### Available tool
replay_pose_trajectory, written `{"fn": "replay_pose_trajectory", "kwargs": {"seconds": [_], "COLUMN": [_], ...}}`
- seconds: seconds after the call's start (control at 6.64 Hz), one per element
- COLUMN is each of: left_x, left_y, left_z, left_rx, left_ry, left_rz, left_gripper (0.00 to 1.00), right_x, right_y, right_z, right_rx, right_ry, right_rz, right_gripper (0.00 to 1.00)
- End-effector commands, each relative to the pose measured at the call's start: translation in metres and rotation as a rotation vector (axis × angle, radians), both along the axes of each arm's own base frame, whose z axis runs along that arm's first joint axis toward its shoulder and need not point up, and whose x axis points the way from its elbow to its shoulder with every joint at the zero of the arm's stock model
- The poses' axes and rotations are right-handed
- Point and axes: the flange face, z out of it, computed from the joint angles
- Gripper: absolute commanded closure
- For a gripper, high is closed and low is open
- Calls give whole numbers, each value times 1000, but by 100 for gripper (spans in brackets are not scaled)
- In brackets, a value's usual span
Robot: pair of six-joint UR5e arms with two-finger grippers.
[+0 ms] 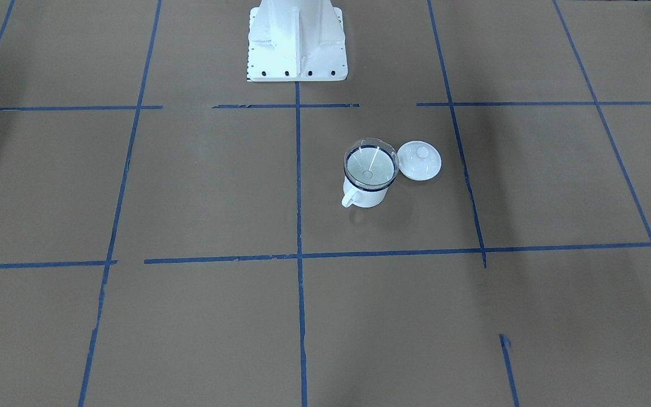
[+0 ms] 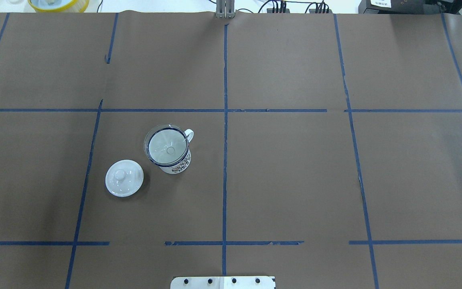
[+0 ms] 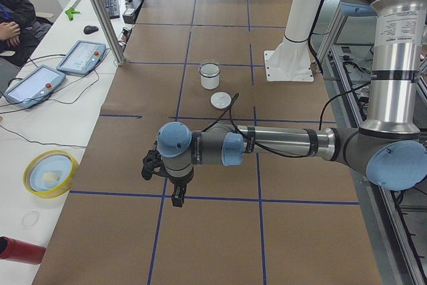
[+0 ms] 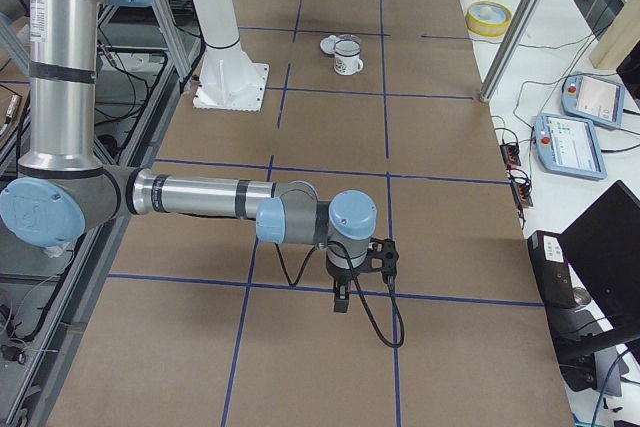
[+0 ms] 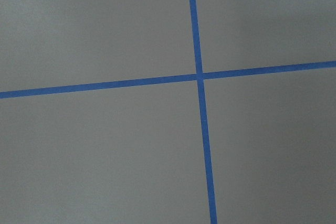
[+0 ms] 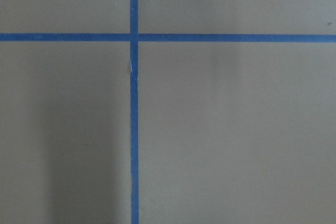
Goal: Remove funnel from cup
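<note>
- Seen from the table's left end, the left gripper (image 3: 177, 199) hangs nearest, its fingers pointing down over the brown-papered table (image 2: 295, 180) with nothing seen in them. I cannot tell from here whether its jaws stand apart or together. Its wrist camera shows only paper and crossing blue tape (image 5: 199, 76).
- From that gripper the task's things lie at about 12 to 1 o'clock in this view, well apart from it. The white lid (image 3: 221, 100) comes first, and the cup (image 3: 209, 79) is just beyond.
- The cup stands upright on the robot's left half of the table, near the centre tape line. In the overhead view its handle points to about 2 o'clock, and the lid lies just beside it at about 8 o'clock with a small gap between them.
- The funnel (image 2: 167, 145) sits in the cup's mouth, cone up and spout down inside, its clear rim riding just above the dark blue rim. Its long axis is vertical, so I judge it must come straight up, most likely by a grasp on the cone's rim.
- Farthest off, the right gripper (image 4: 341, 302) hangs at the table's other end, also apparently empty, and I cannot tell how its jaws stand. In the right-end view the cup is at its 12 o'clock, much farther away.
- The left arm is the nearer one and looks the natural choice to reach. The removal is not yet begun.
</note>
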Motion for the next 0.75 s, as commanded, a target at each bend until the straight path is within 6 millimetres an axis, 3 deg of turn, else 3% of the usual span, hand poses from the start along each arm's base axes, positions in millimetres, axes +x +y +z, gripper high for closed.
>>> {"fn": "replay_pose_trajectory", "kwargs": {"seconds": [0.0,0.3,0.45,0.6], "left_x": [2,3,3,2], "left_y": [-1,-1,-7,-17], "left_z": [-3,-5,-20,-53], "left_rx": [9,12,43,113], "left_ry": [1,-1,-4,-16], "left_rz": [6,6,8,8], "left_gripper": [0,0,0,0], "right_x": [0,0,0,0], "right_y": [0,0,0,0], "right_z": [0,0,0,0], "right_rx": [0,0,0,0], "right_ry": [0,0,0,0], "right_rz": [0,0,0,0], "right_gripper": [0,0,0,0]}}
